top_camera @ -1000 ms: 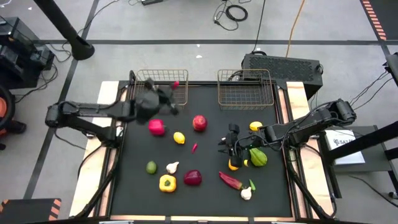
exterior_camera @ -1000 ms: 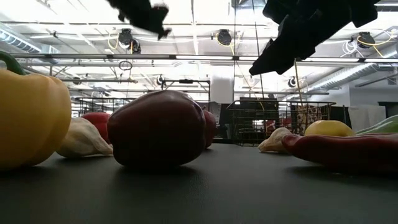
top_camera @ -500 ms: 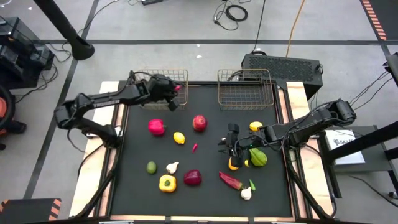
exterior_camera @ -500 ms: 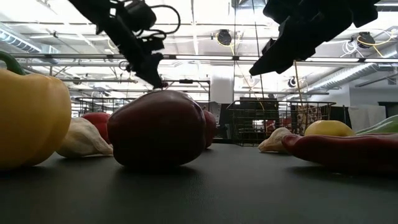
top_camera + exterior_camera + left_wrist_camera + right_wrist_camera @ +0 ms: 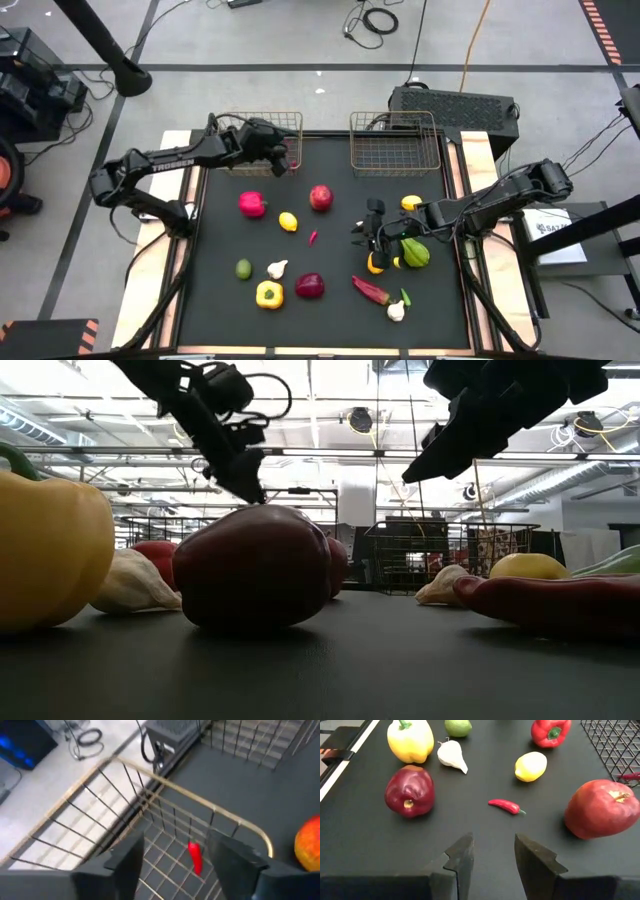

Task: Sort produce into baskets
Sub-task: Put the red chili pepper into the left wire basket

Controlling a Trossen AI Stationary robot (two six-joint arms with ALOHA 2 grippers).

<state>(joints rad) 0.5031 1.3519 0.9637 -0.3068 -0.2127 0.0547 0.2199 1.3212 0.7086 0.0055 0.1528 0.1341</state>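
Note:
My left gripper [image 5: 283,160] hangs open over the left wire basket [image 5: 262,120], tipped downward. In the left wrist view a red chilli [image 5: 195,857] shows on the basket's mesh floor, between and below the fingers, which do not touch it. My right gripper [image 5: 368,235] hovers open over the mat's right half beside a green pepper [image 5: 415,252], with nothing between its fingers [image 5: 465,855]. Loose produce lies on the black mat: a red apple [image 5: 320,197], a lemon [image 5: 288,222], a red pepper [image 5: 252,205] and a small chilli [image 5: 506,806].
The right basket [image 5: 395,140] stands at the far edge. Near the front lie a lime [image 5: 243,268], garlic [image 5: 277,268], a yellow pepper [image 5: 268,293], a dark red fruit [image 5: 310,286], a long red chilli [image 5: 370,290] and another garlic [image 5: 396,311]. A second lemon [image 5: 411,203] lies by the right arm.
My left gripper has swung from above the mat toward the far edge, out over the left basket, sinking and tipping downward. Its fingers, drawn to a point in the low view half a second ago, now stand apart. My right arm has kept still.

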